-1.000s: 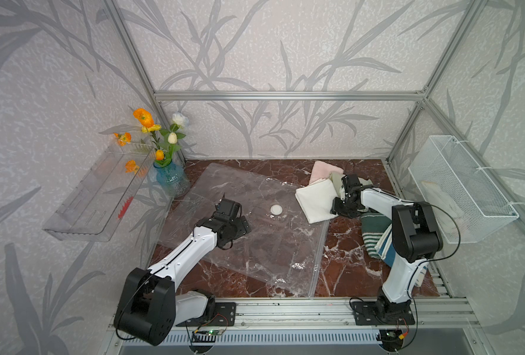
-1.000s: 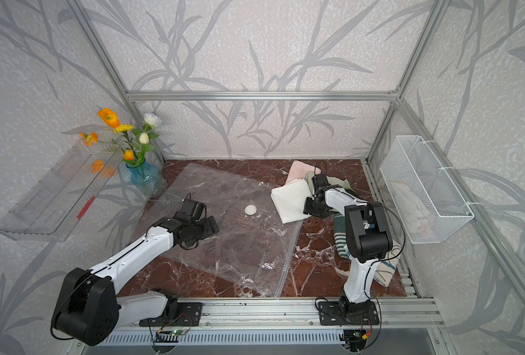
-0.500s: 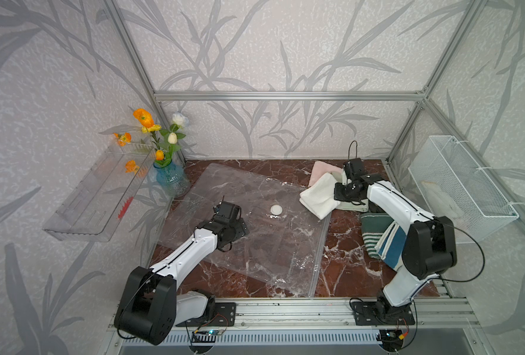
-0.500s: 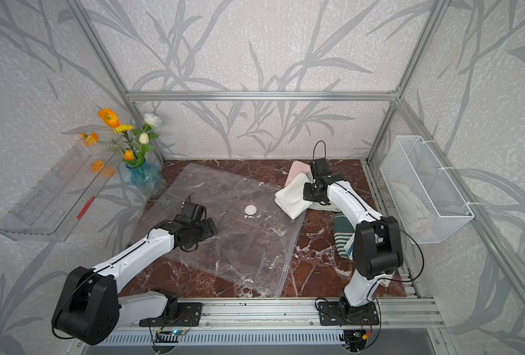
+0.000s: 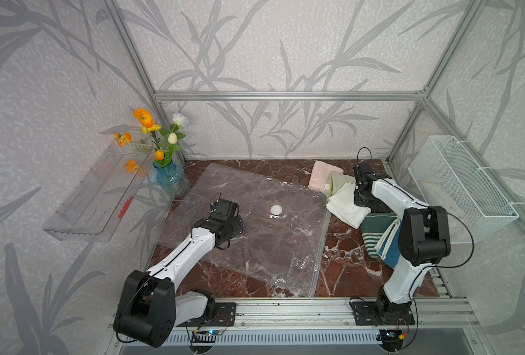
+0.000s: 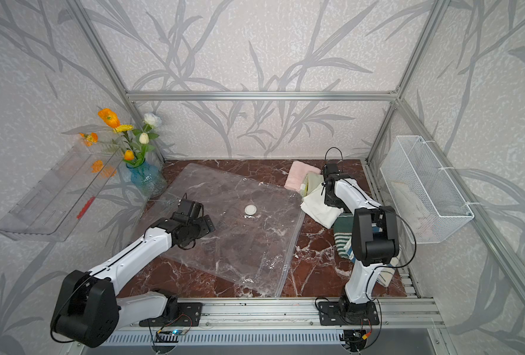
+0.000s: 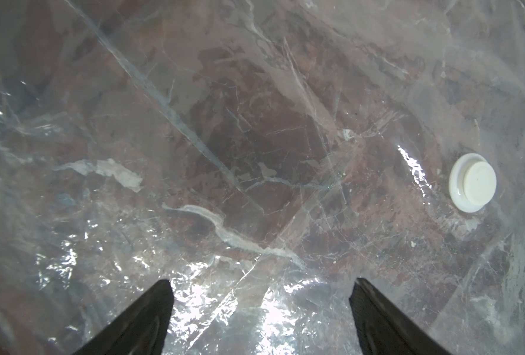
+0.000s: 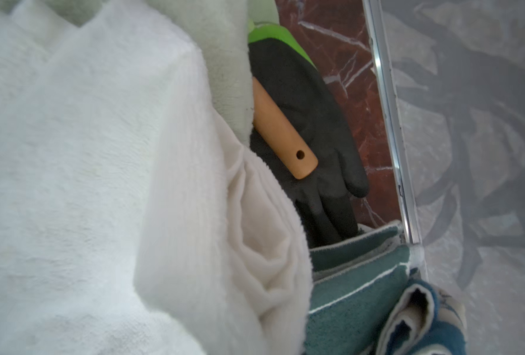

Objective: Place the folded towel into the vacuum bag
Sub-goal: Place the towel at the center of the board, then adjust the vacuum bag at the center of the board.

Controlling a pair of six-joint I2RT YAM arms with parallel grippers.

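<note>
Hovering low over the vacuum bag (image 5: 255, 239), the left pincer (image 7: 261, 285) holds its two dark fingers (image 7: 150, 310) spread wide with nothing between them. Only crinkled clear plastic and the marble table (image 5: 347, 261) show beneath it. The bag's white round valve (image 7: 473, 183) sits ahead of this pincer and off to one side, apart from it. The bag lies flat, and its zip strip (image 5: 319, 249) runs along the edge farthest from the left pincer. Beyond that edge, the right pincer (image 5: 361, 199) is raised above the table at the folded cream towel (image 5: 345, 204). Pile fills the right wrist view and hides the fingers, so it cannot be told whether they grip the towel. The towel is outside the bag, just beside its corner, and overlaps a green striped towel (image 5: 378, 233). A pink towel (image 5: 319, 179) and a pale green cloth (image 5: 336, 181) lie just past the right pincer. Close beside it, a wooden handle (image 8: 281, 129) rests on a black glove (image 8: 310, 123).
</note>
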